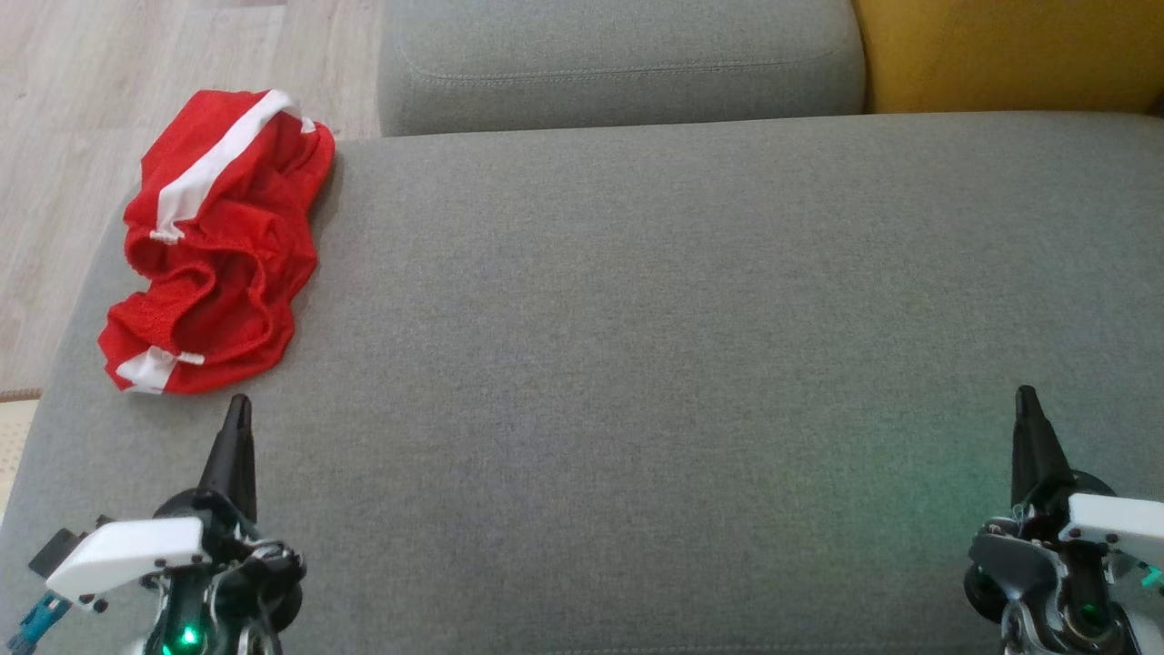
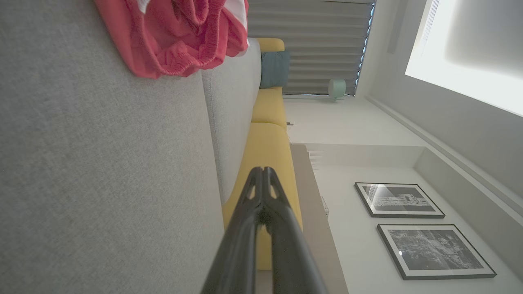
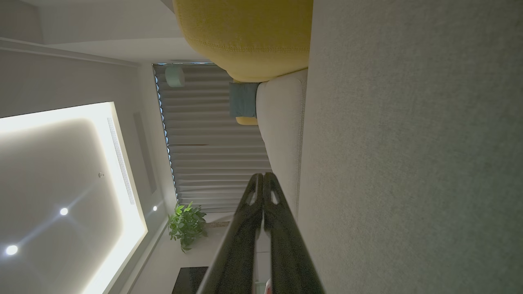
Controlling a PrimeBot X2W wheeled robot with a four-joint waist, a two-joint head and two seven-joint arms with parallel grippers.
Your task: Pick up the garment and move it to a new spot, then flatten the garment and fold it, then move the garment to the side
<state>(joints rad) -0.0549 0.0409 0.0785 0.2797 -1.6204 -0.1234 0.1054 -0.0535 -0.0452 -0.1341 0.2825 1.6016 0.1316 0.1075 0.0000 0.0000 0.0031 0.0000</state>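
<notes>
Grey sofa fabric spreads wide under me: the seat (image 1: pixel 637 318) runs from left to right, with a grey back cushion (image 1: pixel 618 64) at the far side and a yellow cushion (image 1: pixel 1009 50) to its right. Wooden floor (image 1: pixel 64 136) shows past the seat's left edge.

The garment (image 1: pixel 218 264), red with white bands, lies crumpled in a heap at the seat's far left corner, close to that edge.

My left fingers (image 1: pixel 238 414) are pressed together into one dark point at the near left, just short of the heap's near hem and not on it. From my left wrist, the red cloth sits off to one side of the closed tips.

My right fingers (image 1: pixel 1028 409) are together too, at the near right, well apart from the garment, over plain grey fabric.
</notes>
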